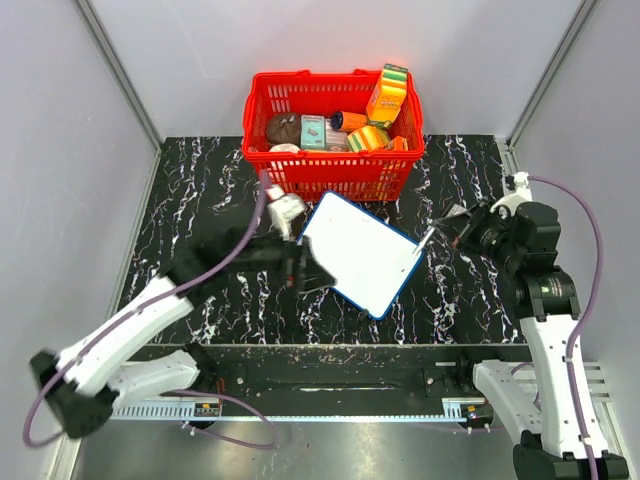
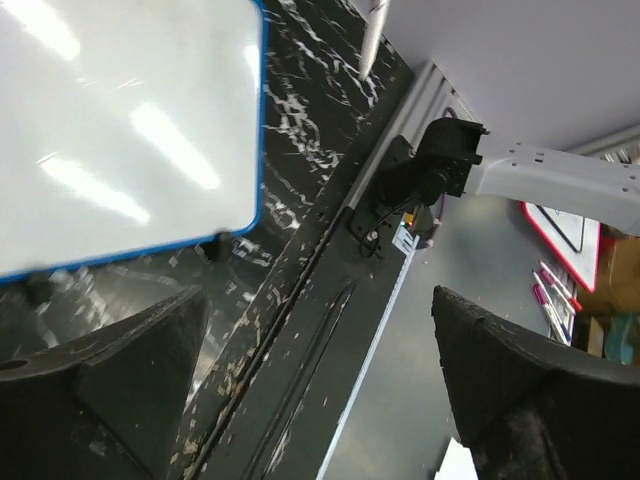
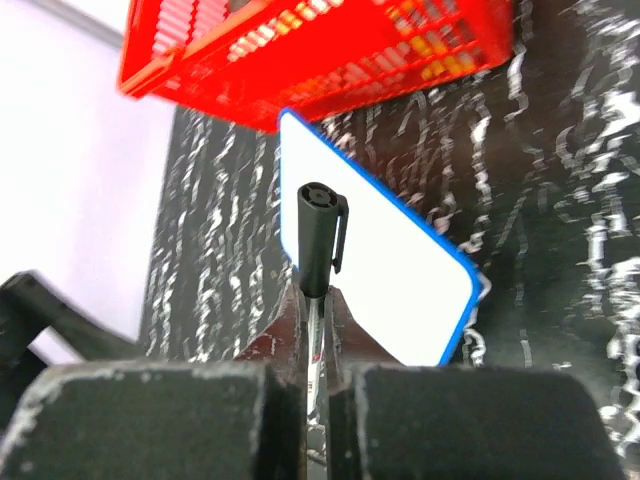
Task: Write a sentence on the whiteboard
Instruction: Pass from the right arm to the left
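Note:
The whiteboard (image 1: 360,252) lies tilted on the black marbled table, white with a thin blue rim. Its face (image 3: 400,270) is blank, and the sentence is not in view. My right gripper (image 1: 455,224) hovers at the board's right corner, shut on a marker (image 3: 318,235) whose black cap points away from the board. The marker (image 1: 430,236) reaches to the board's right edge. My left gripper (image 1: 306,270) stands open by the board's left edge with nothing between its fingers (image 2: 120,385). In the left wrist view the whiteboard (image 2: 120,130) fills the upper left.
A red basket (image 1: 262,110) with several groceries stands just behind the board, close to its far corner. The basket (image 3: 330,50) spans the top of the right wrist view. The table's near metal rail (image 2: 330,300) runs across the left wrist view.

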Available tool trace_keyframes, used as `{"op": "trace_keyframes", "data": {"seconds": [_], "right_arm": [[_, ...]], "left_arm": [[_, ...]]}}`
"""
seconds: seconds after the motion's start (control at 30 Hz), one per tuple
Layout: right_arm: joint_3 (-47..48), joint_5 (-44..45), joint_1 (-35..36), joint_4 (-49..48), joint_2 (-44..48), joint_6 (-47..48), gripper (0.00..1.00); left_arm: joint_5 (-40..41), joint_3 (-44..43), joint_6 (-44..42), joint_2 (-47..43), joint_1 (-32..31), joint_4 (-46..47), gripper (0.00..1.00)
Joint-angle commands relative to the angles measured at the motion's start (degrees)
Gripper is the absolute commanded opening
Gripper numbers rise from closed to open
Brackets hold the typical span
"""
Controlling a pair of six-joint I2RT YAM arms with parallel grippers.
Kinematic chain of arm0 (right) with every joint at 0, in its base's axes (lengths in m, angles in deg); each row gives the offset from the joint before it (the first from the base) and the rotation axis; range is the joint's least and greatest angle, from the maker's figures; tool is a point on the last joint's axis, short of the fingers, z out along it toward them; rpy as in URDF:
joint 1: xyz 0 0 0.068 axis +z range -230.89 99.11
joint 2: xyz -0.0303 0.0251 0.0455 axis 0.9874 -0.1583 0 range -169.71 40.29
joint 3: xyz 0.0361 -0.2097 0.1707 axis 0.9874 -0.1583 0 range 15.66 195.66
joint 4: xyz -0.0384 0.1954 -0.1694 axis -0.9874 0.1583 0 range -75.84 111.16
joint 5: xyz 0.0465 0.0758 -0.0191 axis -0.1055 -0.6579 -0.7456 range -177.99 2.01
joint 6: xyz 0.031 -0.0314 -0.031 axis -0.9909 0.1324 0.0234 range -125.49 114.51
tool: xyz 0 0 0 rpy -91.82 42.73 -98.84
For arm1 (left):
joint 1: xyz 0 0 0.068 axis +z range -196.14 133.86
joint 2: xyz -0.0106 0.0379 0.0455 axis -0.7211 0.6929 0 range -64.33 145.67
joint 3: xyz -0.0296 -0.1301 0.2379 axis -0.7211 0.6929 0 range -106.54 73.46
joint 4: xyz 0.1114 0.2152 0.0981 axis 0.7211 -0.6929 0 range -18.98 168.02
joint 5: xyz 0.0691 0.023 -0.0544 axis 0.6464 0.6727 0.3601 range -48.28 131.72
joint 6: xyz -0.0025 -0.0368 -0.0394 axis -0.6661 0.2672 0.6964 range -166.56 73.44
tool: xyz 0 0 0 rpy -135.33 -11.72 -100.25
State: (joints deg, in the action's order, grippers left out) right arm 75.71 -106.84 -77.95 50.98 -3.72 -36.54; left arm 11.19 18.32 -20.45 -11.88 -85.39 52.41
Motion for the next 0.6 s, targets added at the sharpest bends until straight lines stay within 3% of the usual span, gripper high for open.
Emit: {"op": "trace_keyframes", "data": {"seconds": [0.0, 0.27, 0.37, 0.47, 0.57], "right_arm": [[-5.1, -16.4, 0.1, -10.5, 1.6, -5.7, 0.00], [-8.2, -20.5, 0.0, -13.1, 8.2, -12.2, 0.00], [-8.0, -19.8, 0.0, -12.6, 9.3, -12.3, 0.00], [-8.2, -19.5, 0.0, -12.3, 9.5, -12.2, 0.00], [-8.5, -19.5, 0.0, -12.2, 9.6, -12.4, 0.00]], "left_arm": [[4.6, -8.0, 0.0, 14.2, -8.6, 13.2, 0.96], [3.6, -21.8, -1.1, 32.7, -16.4, 17.8, 0.95], [2.7, -24.4, -0.9, 35.5, -17.4, 18.1, 0.88], [1.7, -23.7, -0.1, 35.9, -17.7, 20.3, 0.70], [2.1, -22.6, 0.3, 35.3, -17.7, 21.0, 0.18]]}}
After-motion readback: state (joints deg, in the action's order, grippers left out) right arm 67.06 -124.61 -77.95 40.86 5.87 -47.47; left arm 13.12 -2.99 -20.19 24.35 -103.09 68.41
